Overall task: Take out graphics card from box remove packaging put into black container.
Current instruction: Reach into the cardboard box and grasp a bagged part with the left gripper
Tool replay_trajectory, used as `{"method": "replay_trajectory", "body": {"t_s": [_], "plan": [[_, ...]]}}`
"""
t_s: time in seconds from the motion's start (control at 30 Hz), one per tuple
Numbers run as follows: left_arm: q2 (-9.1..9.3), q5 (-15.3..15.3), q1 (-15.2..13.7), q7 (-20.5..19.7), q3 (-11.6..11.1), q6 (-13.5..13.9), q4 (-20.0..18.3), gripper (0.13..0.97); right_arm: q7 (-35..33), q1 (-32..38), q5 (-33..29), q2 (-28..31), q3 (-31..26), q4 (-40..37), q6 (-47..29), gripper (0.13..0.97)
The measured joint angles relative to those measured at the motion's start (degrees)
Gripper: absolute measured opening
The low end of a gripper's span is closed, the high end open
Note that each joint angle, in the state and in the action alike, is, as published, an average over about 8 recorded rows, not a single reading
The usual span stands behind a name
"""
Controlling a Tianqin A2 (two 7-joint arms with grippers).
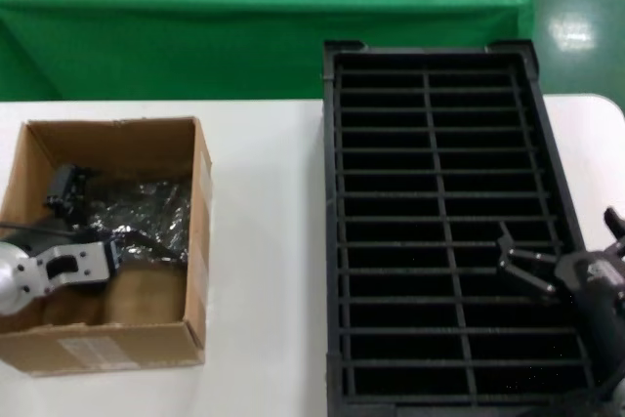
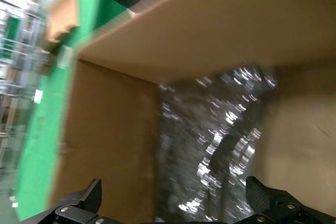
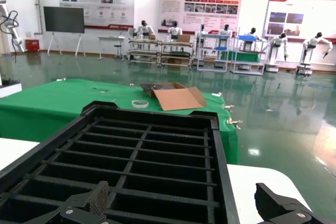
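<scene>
- The left claw is down inside the cardboard box at the left of the white tabletop. In the left wrist view its fingers are spread wide on either side of the bagged item, and it holds nothing.
- The anti-static bag lies crumpled on the box floor against the far wall. The graphics card is presumably inside; I cannot make it out through the plastic.
- The bag looks thin, slick and loose, so I judge it light but prone to slide; the board inside is likely stiff and fragile. A pinch across a flat edge of the bagged board seems safest, rather than on loose film.
- The black slotted tray sits at the right, its slots bare.
- The right claw hovers over the tray's near right part, fingers wide apart, empty.
</scene>
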Motion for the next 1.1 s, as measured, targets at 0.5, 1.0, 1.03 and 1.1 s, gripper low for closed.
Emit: {"method": "replay_trajectory", "body": {"t_s": [0.5,1.0,1.03,1.1], "plan": [[8.81,21.7,2.0,-3.0,-13.1,8.4,9.0,0.966,0.0,0.0,0.0,0.0,0.0,0.0,0.0,0.966],[15.29,10.8,1.1,15.8,-16.3,-0.8,19.1,0.927,0.0,0.0,0.0,0.0,0.0,0.0,0.0,0.966],[15.62,9.5,0.8,17.4,-16.3,-1.4,19.8,0.914,0.0,0.0,0.0,0.0,0.0,0.0,0.0,0.966],[16.27,6.8,0.3,20.8,-16.3,-2.3,21.1,0.887,0.0,0.0,0.0,0.0,0.0,0.0,0.0,0.966]]}}
